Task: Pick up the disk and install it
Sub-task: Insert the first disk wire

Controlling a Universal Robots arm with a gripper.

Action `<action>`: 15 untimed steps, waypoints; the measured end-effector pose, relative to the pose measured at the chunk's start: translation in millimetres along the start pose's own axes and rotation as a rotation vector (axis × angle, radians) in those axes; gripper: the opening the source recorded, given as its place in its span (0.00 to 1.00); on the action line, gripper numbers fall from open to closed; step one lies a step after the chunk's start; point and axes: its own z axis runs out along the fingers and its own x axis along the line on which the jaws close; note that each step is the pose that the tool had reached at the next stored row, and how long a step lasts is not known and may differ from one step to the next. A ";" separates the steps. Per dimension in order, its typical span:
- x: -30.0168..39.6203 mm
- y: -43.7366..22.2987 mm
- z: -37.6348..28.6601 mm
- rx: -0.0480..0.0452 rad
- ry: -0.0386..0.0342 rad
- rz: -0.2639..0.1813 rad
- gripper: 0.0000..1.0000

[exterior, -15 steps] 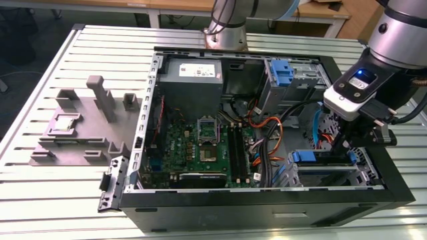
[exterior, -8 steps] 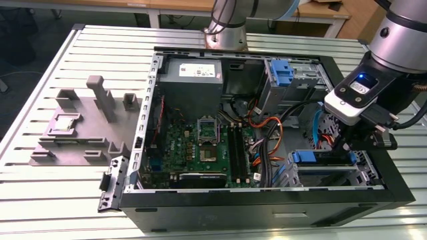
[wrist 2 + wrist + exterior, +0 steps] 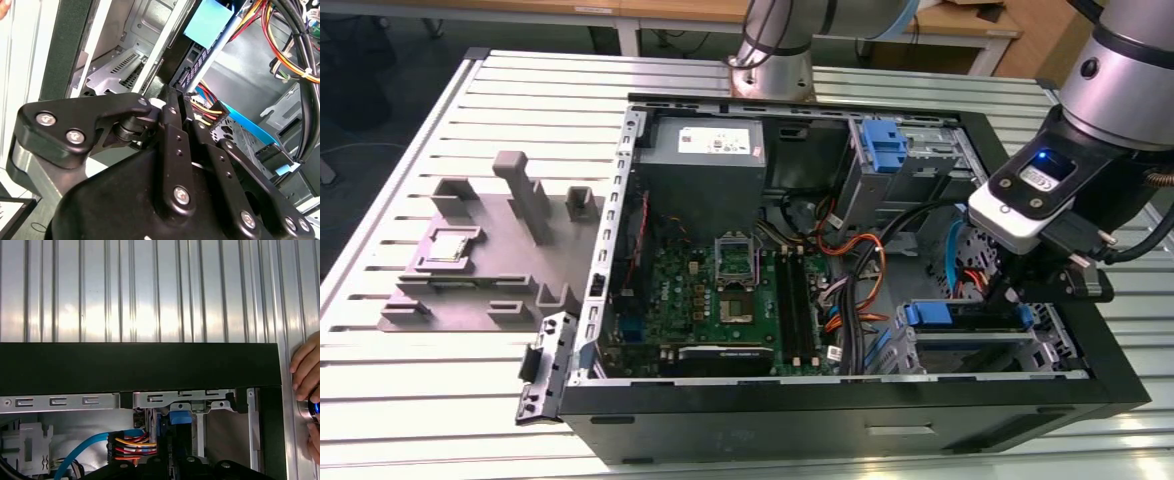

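Ribbed shiny metal table, matt black case

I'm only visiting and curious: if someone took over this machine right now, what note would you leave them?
Gripper: low at the drive bay of the open case, on the exterior view's right. It is shut.
Disk: in that bay, right beside the gripper.
Done: disk is off the table and at the bay.
Left: full seating is not confirmed, and whether the gripper holds the disk cannot be told.
Note: a person's hand is close beside the case.
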 end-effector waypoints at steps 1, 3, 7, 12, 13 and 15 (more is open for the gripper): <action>0.0 0.0 0.0 0.0000 0.0004 0.000 0.16; 0.0 0.0 0.0 0.0000 0.0012 0.000 0.16; -0.1 0.0 -0.3 0.0002 0.0026 0.000 0.17; -1.8 0.6 -11.5 0.0004 0.0053 0.000 0.24; -2.2 0.8 -14.2 0.0005 0.0064 0.000 0.24; -2.9 1.0 -18.4 0.0006 0.0083 0.000 0.24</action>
